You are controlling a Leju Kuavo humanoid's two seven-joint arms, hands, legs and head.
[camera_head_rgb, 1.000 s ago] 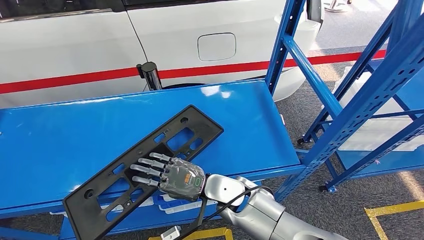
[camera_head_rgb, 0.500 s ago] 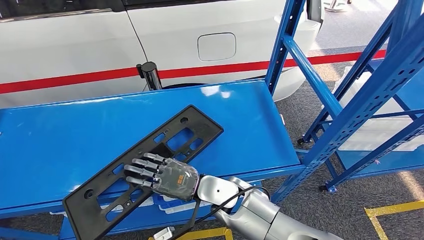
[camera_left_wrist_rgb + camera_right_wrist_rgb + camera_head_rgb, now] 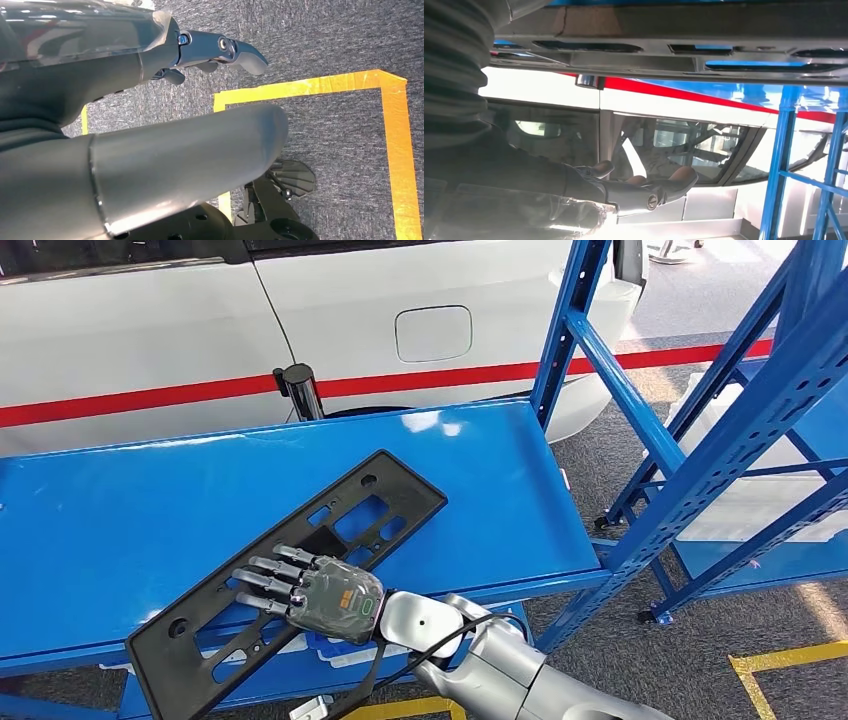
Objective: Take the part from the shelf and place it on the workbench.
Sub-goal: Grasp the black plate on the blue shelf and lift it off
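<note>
Fingers [image 3: 262, 585] of the right hand [image 3: 315, 595] hover spread, gripping nothing, above the black part [image 3: 290, 565] (diagonal on the workbench [image 3: 120, 520]).

Right hand [image 3: 320, 595] hiding part of the black part [image 3: 290, 570], contact between them unclear

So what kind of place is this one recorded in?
Probably a car workshop or assembly floor: a white car stands behind the blue workbench, blue racking stands alongside, and yellow floor tape marks zones.
</note>
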